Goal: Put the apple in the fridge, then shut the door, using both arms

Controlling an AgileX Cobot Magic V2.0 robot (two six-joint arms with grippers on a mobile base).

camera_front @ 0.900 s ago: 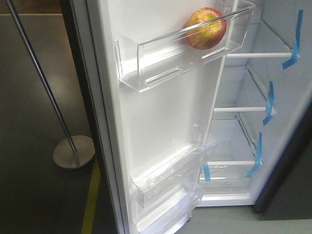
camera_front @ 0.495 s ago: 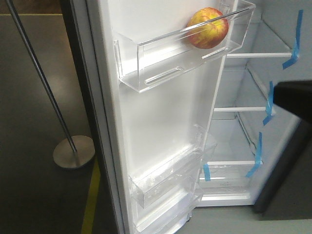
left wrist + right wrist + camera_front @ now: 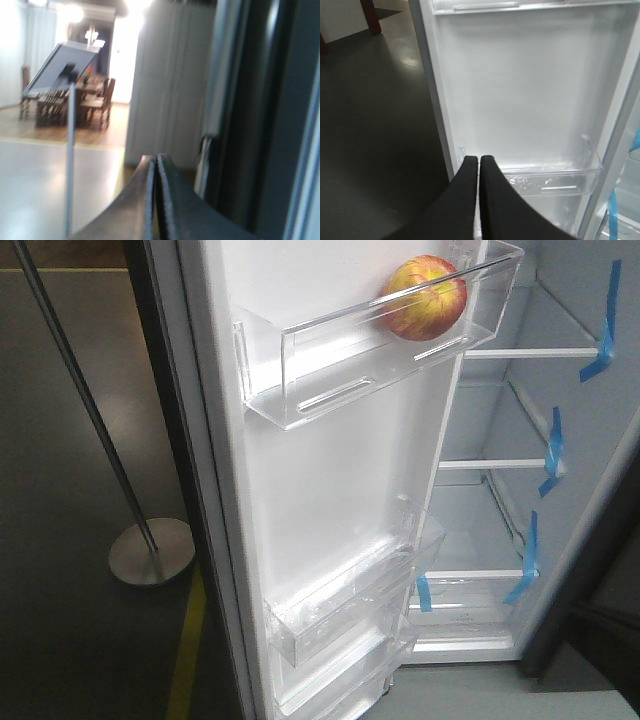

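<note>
The apple (image 3: 427,297), red with yellow streaks, lies in the top clear bin (image 3: 350,370) of the door (image 3: 330,480), which stands wide open. To its right is the fridge (image 3: 595,430), its white inside showing glass shelves with blue tape. Only my right gripper shows in the front view. In the left wrist view my left gripper (image 3: 154,159) is shut with nothing in it, beside a blurred dark grey panel (image 3: 280,100). My right gripper (image 3: 480,159) is shut and empty too, facing the door's white liner (image 3: 520,90) just above a lower clear bin (image 3: 555,177).
A metal pole on a round base (image 3: 150,552) stands on the dark floor left of the door, near a yellow floor line (image 3: 185,660). The left wrist view shows a sign stand (image 3: 70,150) and a far room with chairs.
A dark arm part that showed at the right edge of the front view half a second ago is now lower down. The apple has shifted slightly right in its bin.
</note>
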